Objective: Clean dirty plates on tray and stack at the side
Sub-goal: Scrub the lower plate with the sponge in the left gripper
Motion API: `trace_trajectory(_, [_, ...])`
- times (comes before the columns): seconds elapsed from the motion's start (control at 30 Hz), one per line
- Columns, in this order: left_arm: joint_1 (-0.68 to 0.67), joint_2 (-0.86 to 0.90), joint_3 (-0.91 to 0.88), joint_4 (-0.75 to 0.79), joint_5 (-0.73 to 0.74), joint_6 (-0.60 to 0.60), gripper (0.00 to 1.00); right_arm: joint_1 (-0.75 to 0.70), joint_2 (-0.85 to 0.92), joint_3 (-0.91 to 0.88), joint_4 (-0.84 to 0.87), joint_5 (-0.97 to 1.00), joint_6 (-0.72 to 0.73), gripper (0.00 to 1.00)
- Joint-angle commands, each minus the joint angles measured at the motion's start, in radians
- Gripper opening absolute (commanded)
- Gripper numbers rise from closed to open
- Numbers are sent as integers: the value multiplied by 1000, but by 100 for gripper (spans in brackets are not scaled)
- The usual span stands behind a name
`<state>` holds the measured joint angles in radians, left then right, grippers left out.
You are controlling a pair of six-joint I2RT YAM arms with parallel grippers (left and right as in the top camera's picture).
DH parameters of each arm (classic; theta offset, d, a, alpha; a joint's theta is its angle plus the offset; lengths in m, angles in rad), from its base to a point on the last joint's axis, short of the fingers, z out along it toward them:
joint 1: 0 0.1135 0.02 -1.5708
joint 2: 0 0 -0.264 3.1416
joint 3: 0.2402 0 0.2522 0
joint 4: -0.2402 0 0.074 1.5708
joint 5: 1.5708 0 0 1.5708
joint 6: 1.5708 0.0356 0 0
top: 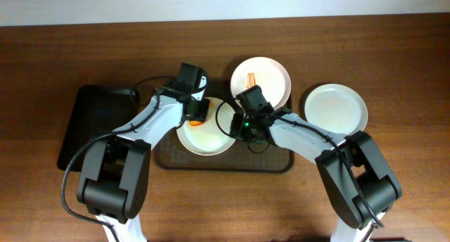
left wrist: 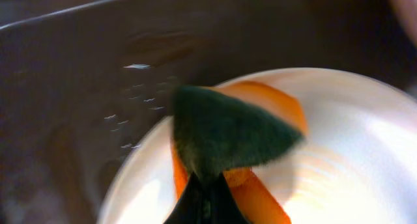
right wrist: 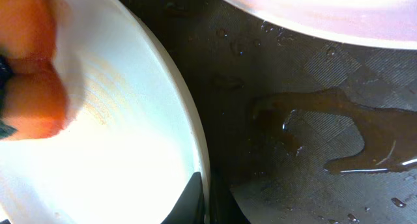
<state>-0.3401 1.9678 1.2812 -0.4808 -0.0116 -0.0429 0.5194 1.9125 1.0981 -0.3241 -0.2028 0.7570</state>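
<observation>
A white plate (top: 205, 138) lies on the dark tray (top: 225, 162). My left gripper (top: 197, 110) is shut on an orange sponge with a green scouring side (left wrist: 225, 129) and presses it on the plate's far left part (left wrist: 352, 139). My right gripper (top: 239, 126) is shut on the plate's right rim (right wrist: 199, 165), one finger inside and one outside. The sponge shows orange at the left edge of the right wrist view (right wrist: 29, 87). A second white plate (top: 261, 79) with brown food streaks sits at the tray's back. A clean white plate (top: 335, 107) lies on the table at the right.
A black mat (top: 95, 122) lies on the table left of the tray. The tray floor is wet, with a puddle (right wrist: 326, 129) right of the held plate. The left arm's cable loops over the mat's back edge.
</observation>
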Motion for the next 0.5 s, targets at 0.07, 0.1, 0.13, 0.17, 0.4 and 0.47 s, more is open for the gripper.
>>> trace_trajectory(0.07, [12, 14, 13, -197, -156, -222, 0, 5, 24, 1, -9, 4, -8, 4])
trace_trajectory(0.1, [12, 14, 13, -297, -77, -196, 0, 5, 24, 1, -9, 4, -8, 4])
trace_trajectory(0.13, [12, 14, 13, -335, 28, -137, 0, 5, 24, 1, -9, 4, -8, 4])
trace_trajectory(0.17, [12, 14, 13, -353, 165, -57, 0, 5, 24, 1, -9, 4, -8, 4])
trace_trajectory(0.4, [2, 14, 6, -331, 441, -43, 0, 5, 24, 1, -9, 4, -8, 4])
trace_trajectory(0.47, [6, 14, 6, -285, 433, -95, 0, 5, 24, 1, -9, 4, -8, 4])
